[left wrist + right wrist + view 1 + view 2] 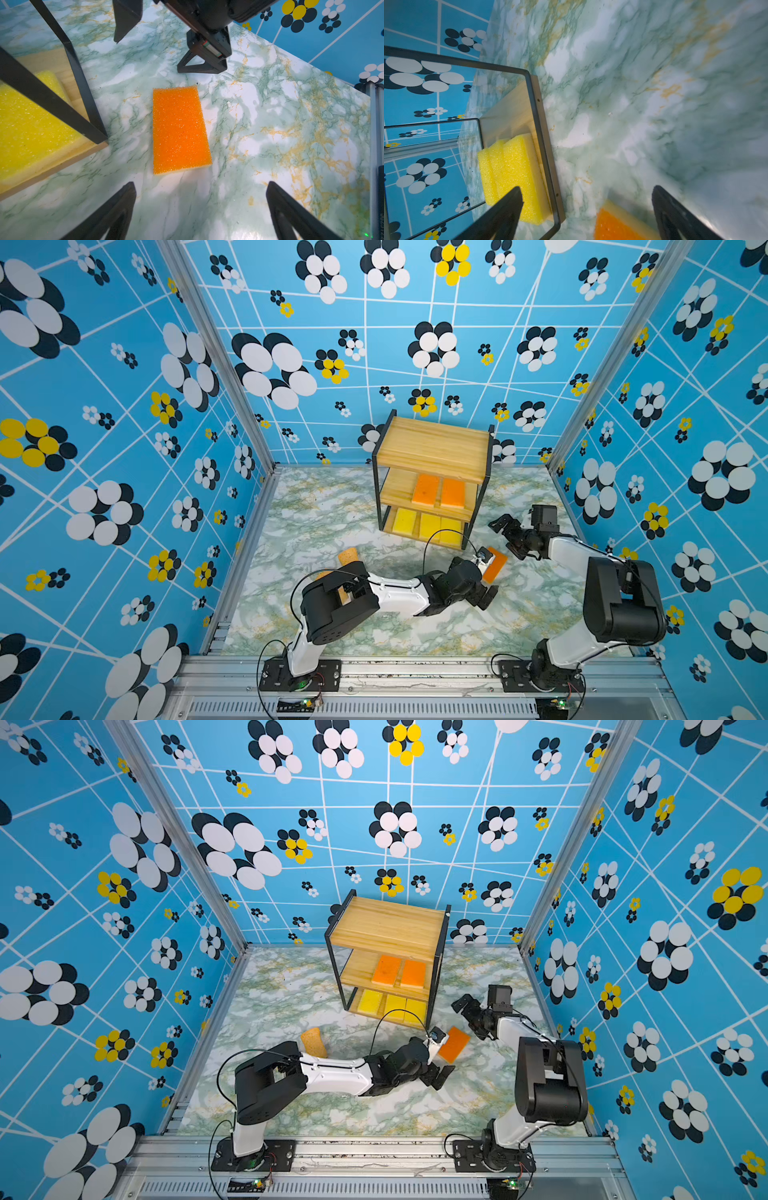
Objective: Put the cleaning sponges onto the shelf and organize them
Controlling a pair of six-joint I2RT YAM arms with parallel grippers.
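The loose orange sponge lies flat on the marble-patterned tabletop, near the right front leg of the shelf but apart from it. In both top views its long axis runs front to back, with the far end leaning to the right. Its rough orange face is up, and a thin pale layer shows along one short edge in the left wrist view.

The left gripper is low over the tabletop at the sponge's near end. Its fingers are spread wide and hold nothing, and the sponge's long axis points away from them. The right gripper hangs past the sponge's far end, with its fingers also apart and empty. A corner of the sponge shows between them.

On the shelf's middle board, 2 orange sponges lie side by side toward the right. On the bottom board, 3 yellow sponges lie in a row. All 5 have their long axes running into the shelf's depth.

A tan sponge lies on the tabletop beside the left arm's elbow and is partly hidden by it.

Small pale lettering on a black part at the edge of the left wrist view is too small to read.
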